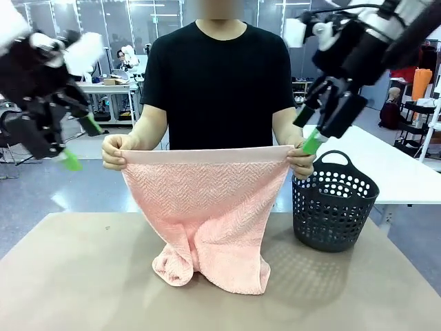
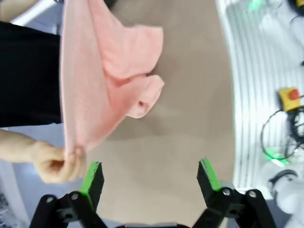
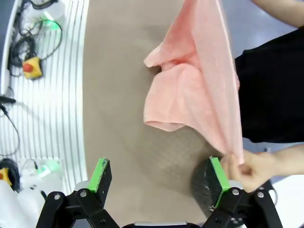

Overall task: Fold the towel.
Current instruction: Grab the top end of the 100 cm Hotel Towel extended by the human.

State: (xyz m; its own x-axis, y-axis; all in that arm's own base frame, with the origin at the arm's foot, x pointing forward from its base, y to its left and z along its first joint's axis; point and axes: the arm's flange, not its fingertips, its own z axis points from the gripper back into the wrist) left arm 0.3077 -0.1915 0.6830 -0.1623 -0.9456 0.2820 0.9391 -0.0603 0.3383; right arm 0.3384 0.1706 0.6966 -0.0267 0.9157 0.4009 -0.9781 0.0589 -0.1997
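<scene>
A person across the table holds the pale pink towel (image 1: 207, 200) up by its two top corners, one in each hand. It hangs stretched between the hands, and its lower end lies bunched on the table (image 1: 83, 276). My left gripper (image 1: 81, 143) hovers open, up and to the left of the person's hand (image 1: 117, 152). In the left wrist view the open left gripper (image 2: 149, 172) holds nothing, with the towel (image 2: 104, 71) and a hand (image 2: 57, 164) just beyond its left finger. My right gripper (image 1: 308, 129) is open close above the other hand (image 1: 301, 162). The right wrist view shows the right gripper (image 3: 158, 172) empty beside the towel (image 3: 199, 95) and that hand (image 3: 251, 168).
A dark perforated plastic basket (image 1: 334, 200) with handles stands on the table's right side, under my right gripper. A white table (image 1: 400, 165) lies beyond it. Bare brown tabletop spreads in front of the towel.
</scene>
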